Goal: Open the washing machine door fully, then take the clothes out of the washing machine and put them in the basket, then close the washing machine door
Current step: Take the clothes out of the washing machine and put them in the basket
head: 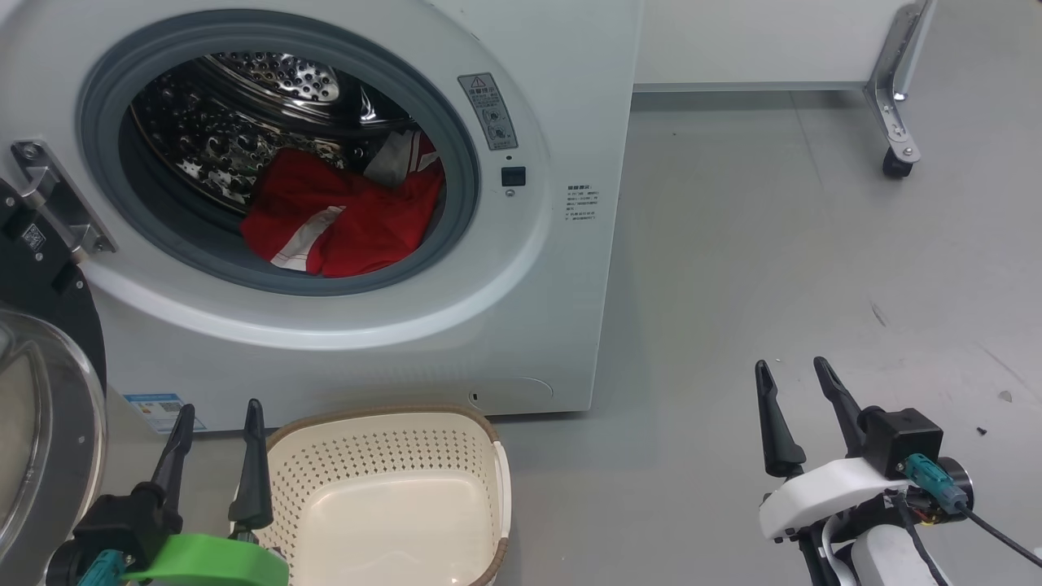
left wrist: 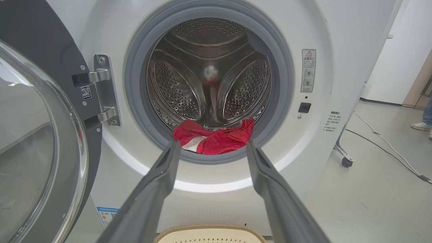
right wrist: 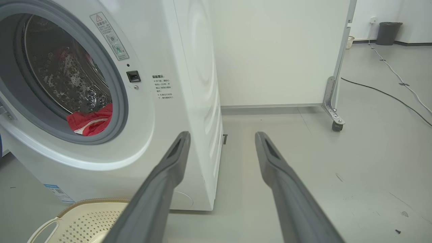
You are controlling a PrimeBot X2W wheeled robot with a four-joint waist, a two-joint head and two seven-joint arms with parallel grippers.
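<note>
The left hand [head: 221,405] and right hand [head: 791,363] both stand spread and empty. Ahead of the left hand the clothes [head: 342,216] lie crosswise along the lower lip of the washing machine [head: 521,325], the washing machine door [head: 45,391] standing open at its left, the basket [head: 383,443] just right, mouth up. The right wrist view adds a floor cable [right wrist: 388,95]

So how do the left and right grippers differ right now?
The left gripper sits on a green mount; the right gripper sits on a white one. The left gripper stands beside the basket, aimed at the clothes in the washing machine; the right gripper stands off to the side over bare floor, aimed past the machine's corner. Both have jaws open and empty.
</note>
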